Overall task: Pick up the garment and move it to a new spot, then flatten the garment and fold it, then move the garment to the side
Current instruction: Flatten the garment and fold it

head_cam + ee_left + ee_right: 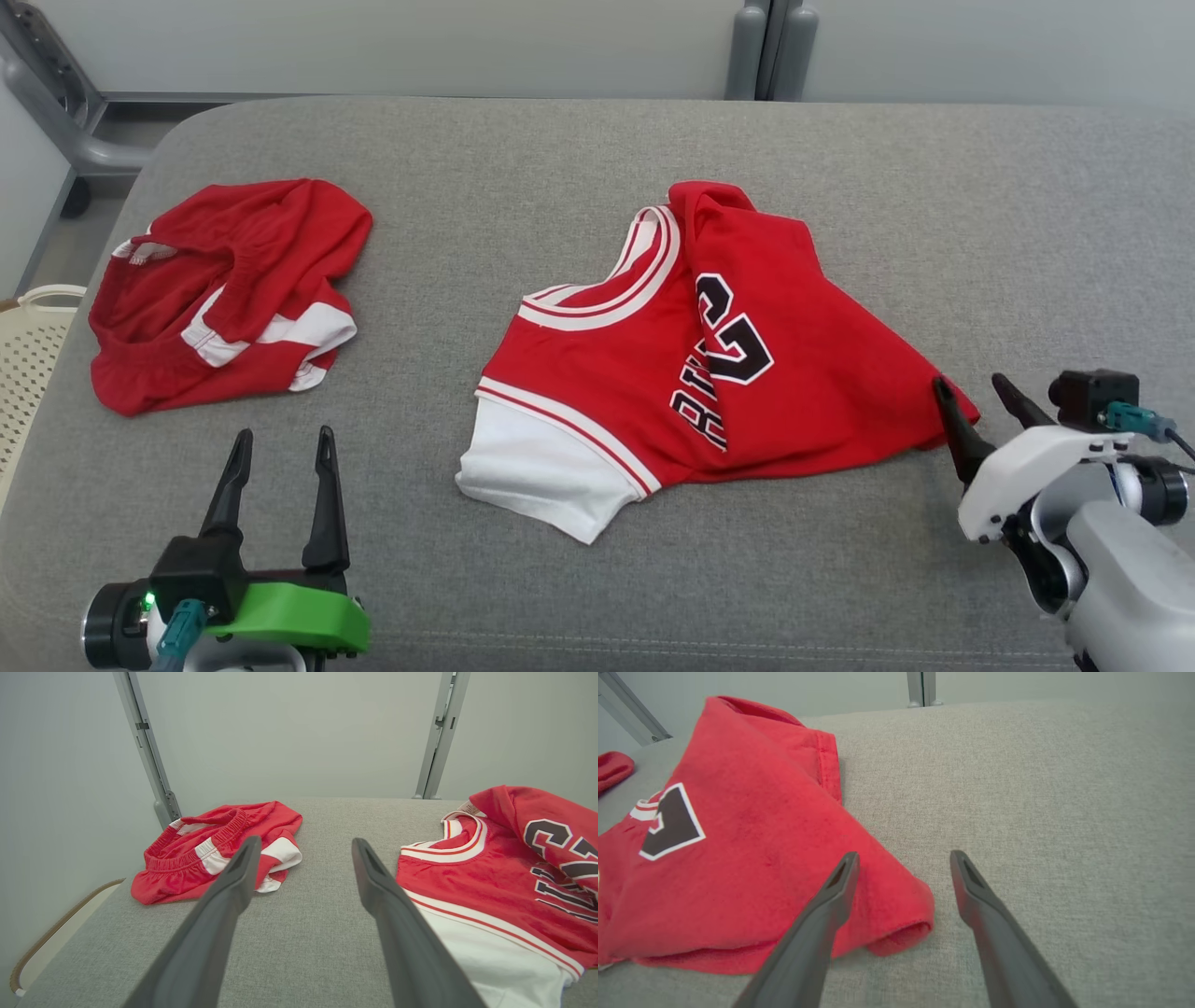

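The garment, a red jersey with white trim, black lettering and a white sleeve, lies crumpled and partly folded over itself in the middle of the grey cushioned table. My right gripper is open at the jersey's lower right corner. In the right wrist view that corner of the jersey rests on the cushion, reaching into the gap of the right gripper without being pinched. My left gripper stands open at the front left over bare cushion. In the left wrist view the left gripper has the jersey to its right.
A second red garment, shorts with white stripes, lies bunched at the table's left; it also shows in the left wrist view as shorts. A pale basket stands off the left edge. Grey wall panels and posts run behind the table.
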You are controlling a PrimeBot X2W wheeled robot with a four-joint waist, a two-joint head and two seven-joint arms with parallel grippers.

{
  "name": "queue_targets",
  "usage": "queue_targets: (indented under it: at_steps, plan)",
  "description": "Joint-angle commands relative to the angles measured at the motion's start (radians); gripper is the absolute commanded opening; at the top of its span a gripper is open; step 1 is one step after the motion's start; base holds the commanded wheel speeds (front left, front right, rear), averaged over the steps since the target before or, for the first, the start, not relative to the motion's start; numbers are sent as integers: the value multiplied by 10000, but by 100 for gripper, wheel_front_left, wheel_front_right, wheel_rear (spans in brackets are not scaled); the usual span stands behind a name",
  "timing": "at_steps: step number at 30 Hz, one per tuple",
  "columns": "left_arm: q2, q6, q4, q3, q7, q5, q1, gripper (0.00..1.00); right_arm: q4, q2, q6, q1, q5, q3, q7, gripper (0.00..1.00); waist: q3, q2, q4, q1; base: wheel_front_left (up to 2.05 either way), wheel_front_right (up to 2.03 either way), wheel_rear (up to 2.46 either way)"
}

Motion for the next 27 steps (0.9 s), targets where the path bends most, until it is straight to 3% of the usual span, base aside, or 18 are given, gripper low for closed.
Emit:
queue_targets:
  at_steps: [1,10,27]
  plan:
    - [18,-26,-57,56,5,84,160,100,-232,-135,-10,364,151,-75,123,100,37,-1,-32,0,0,0,0]
    - [18,-22,-154,50,5,111,12,100,-1521,-426,-8,1916,383,-728,1097,100,273,-1,-72,0,0,0,0]
    - [18,-2,21,-67,5,5,-183,100,-1272,231,-10,1482,-1741,-1784,1677,100,354,-1,211,0,0,0,0]
